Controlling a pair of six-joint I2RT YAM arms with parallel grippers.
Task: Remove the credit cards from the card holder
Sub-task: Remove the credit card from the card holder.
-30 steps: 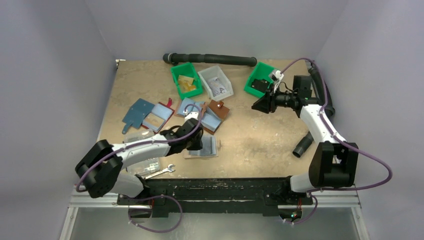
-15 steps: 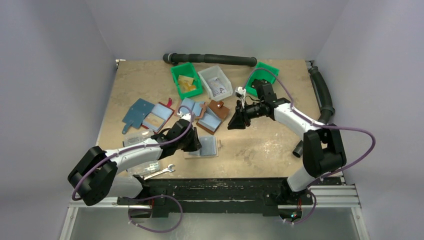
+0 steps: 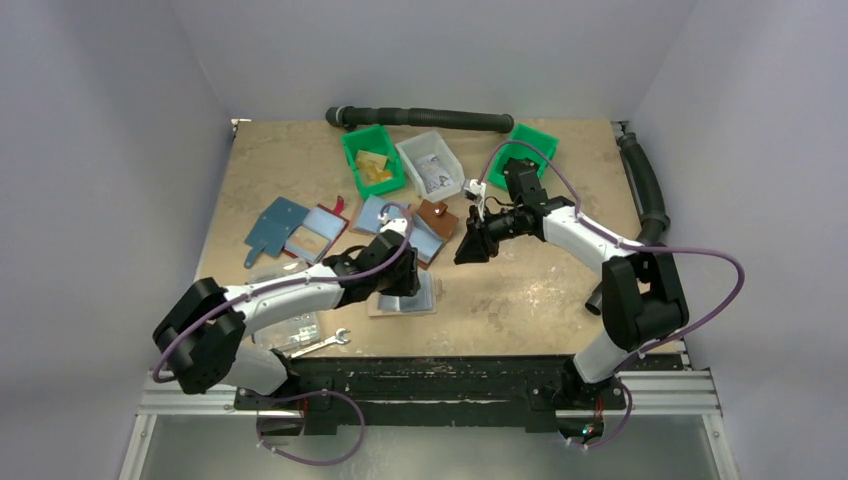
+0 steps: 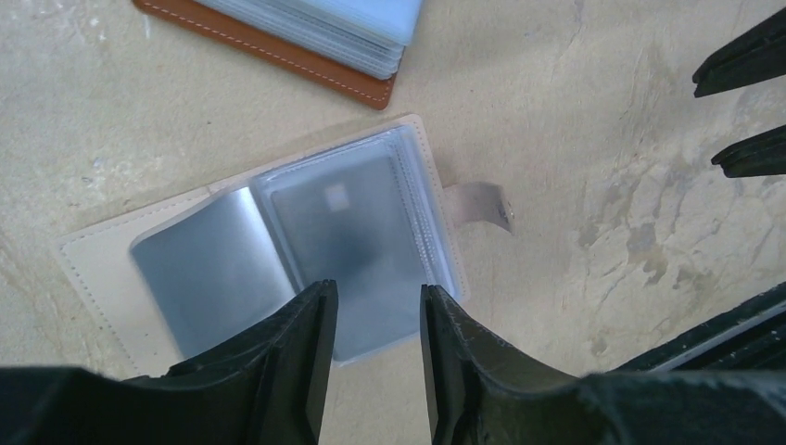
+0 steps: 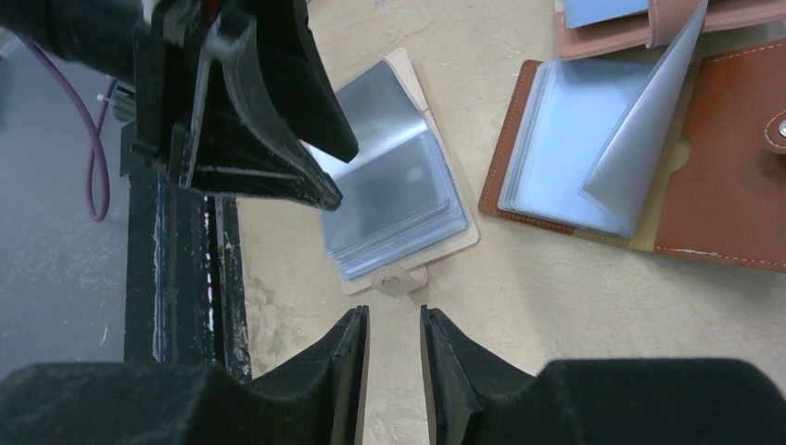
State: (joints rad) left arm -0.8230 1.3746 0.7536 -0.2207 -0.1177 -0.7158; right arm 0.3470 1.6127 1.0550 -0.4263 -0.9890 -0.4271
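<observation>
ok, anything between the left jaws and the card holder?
Nothing visible. The left gripper hangs right above the open card holder, jaws apart. The dark grey card sits inside a clear sleeve, so that film covers it.

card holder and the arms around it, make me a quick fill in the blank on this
The card holder lies ___ on the table. A grey card sits ___ one of its clear sleeves. Its snap tab lies just ahead of the ___ arm's jaws. The wallet beside it is ___ leather.
Missing words: open; inside; right; brown.
</observation>
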